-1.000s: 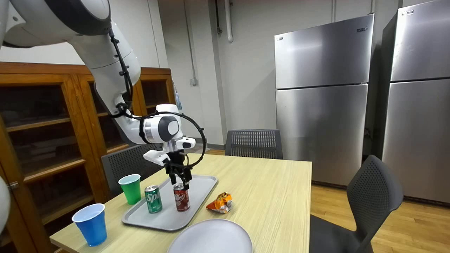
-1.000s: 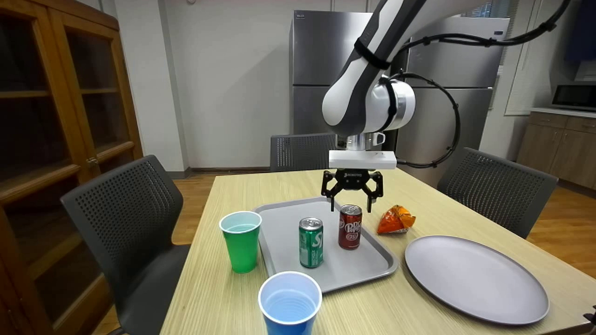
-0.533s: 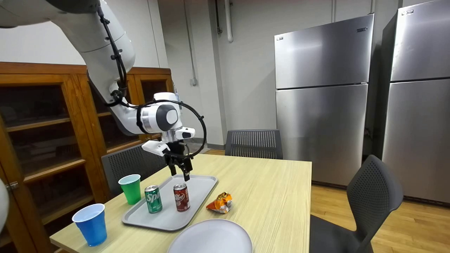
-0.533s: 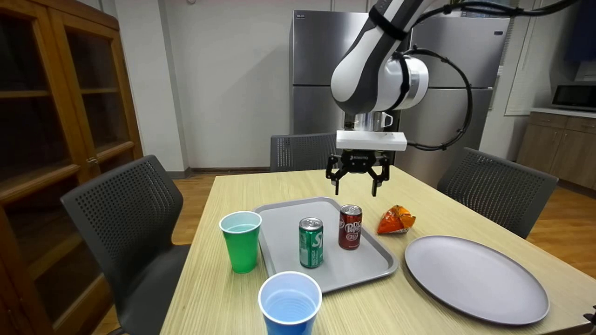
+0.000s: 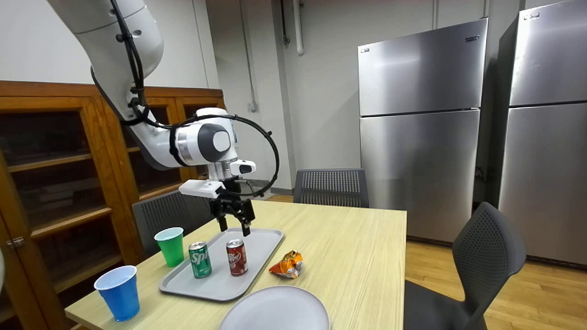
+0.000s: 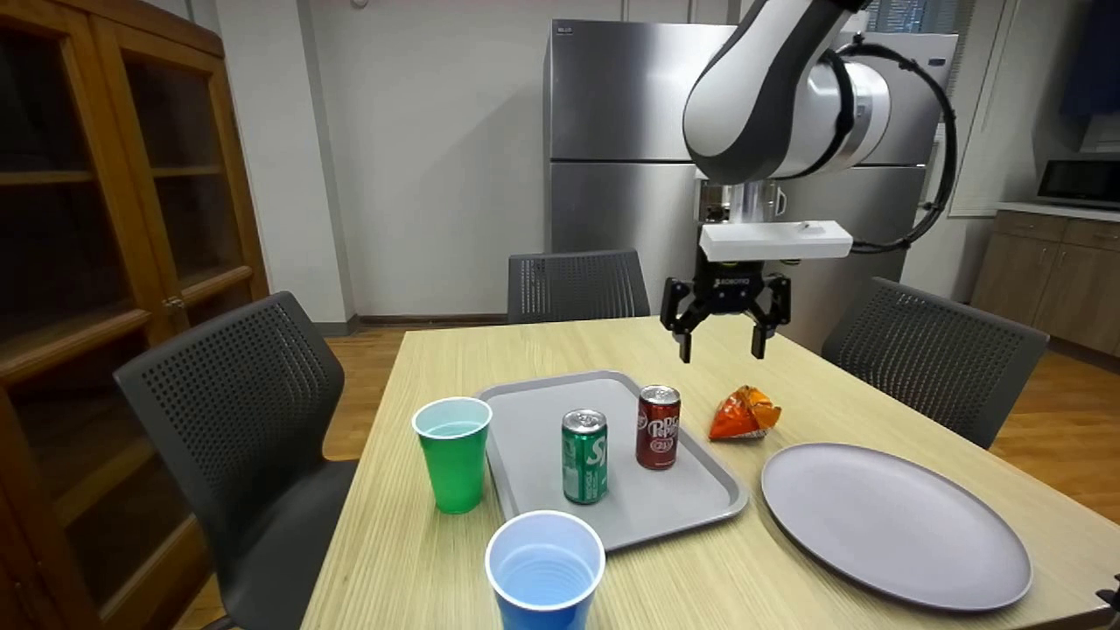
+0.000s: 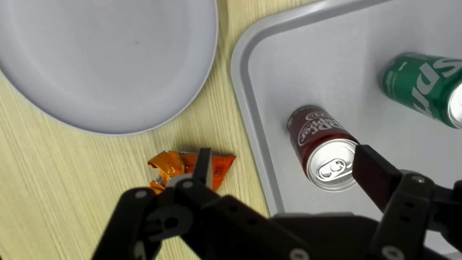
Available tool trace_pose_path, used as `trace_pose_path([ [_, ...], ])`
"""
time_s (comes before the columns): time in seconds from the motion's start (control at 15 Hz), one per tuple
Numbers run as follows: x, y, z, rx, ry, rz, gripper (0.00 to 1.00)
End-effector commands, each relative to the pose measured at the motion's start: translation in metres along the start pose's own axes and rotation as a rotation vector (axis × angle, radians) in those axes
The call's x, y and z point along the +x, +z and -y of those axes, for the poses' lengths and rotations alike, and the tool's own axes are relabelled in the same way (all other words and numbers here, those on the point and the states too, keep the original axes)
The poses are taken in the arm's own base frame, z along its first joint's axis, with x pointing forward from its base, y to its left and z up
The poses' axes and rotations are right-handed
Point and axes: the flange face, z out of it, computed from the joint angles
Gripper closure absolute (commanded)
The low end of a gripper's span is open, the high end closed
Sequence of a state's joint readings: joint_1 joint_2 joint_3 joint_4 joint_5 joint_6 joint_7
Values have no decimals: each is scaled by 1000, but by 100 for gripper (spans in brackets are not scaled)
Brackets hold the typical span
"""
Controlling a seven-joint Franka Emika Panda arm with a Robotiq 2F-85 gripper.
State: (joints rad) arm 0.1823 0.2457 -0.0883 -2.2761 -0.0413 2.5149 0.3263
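Note:
My gripper [image 6: 722, 349] is open and empty, raised above the table. In an exterior view it hangs behind and above the gap between the dark red Dr Pepper can [image 6: 658, 427] and the crumpled orange snack bag [image 6: 745, 413]. The red can stands upright on the grey tray [image 6: 534, 398]. A green Sprite can [image 6: 584, 457] stands upright beside it on the tray. In the wrist view the red can [image 7: 322, 144] shows between the fingers, nearer the right one, well below them. The left finger hides part of the orange bag [image 7: 220, 168] on the table. The gripper touches nothing.
A round pale grey plate [image 6: 892, 525] lies on the table near the tray. A green cup [image 6: 453, 455] and a blue cup [image 6: 544, 564] stand near the tray's other side. Dark chairs [image 6: 254, 420] surround the wooden table [image 6: 490, 350]; fridges [image 5: 419, 137] stand behind.
My gripper has risen off the red can and shifted right in an exterior view, toward the orange bag's side. It stays open. The cans, bag, cups and plate have not moved.

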Motion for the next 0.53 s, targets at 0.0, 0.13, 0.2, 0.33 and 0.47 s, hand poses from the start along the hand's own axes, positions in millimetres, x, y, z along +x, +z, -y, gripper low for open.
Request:
trace_pose_path([
  [0.0,-27,-20,-33,-2,-72,25,0],
  [0.13,-34,-23,-47,-15,-85,30,0],
  [0.2,-39,-25,-54,-13,-96,37,0],
  [0.33,-51,-30,-63,-3,-130,44,0],
  [0.47,-61,-34,-70,4,-159,52,0],
])
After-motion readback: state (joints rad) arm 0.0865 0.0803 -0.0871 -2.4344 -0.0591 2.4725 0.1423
